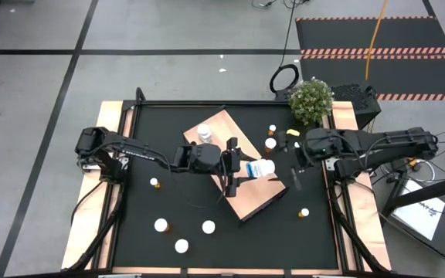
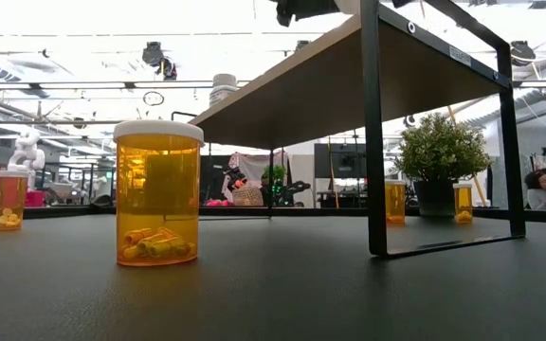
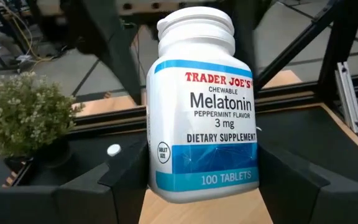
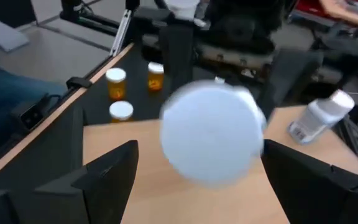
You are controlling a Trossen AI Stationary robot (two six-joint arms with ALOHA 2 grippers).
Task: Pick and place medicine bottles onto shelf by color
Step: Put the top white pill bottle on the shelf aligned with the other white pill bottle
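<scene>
My left gripper [image 1: 242, 166] is shut on a white medicine bottle [image 1: 261, 167] with a blue-banded label [image 3: 219, 118], held in the air over the light-wood shelf [image 1: 226, 127]. My right gripper [image 1: 296, 164] hangs open a little to the bottle's right, facing its round end [image 4: 210, 134] without touching it. A second white bottle [image 1: 204, 133] stands on the shelf's far left part. Small orange bottles with white caps stand on the black tabletop, among them one at the left [image 1: 154, 183] and one at the far right [image 1: 270, 144]. My left gripper pinches the white bottle's lower body [image 3: 160, 183] between its two fingers [image 3: 120, 180], one on each side near the bottom end. The fingers come nearly level from the table's left. The bottle is lifted clear of the shelf, its cap [image 3: 196, 28] pointing away from the gripper toward the right arm.
The shelf stands on black metal legs [image 2: 375, 133] above the tabletop. Further orange bottles stand near the front edge [image 1: 181, 245] [image 2: 157, 194] and at the right [image 1: 304, 212]. A potted plant [image 1: 310, 100] sits at the far right corner.
</scene>
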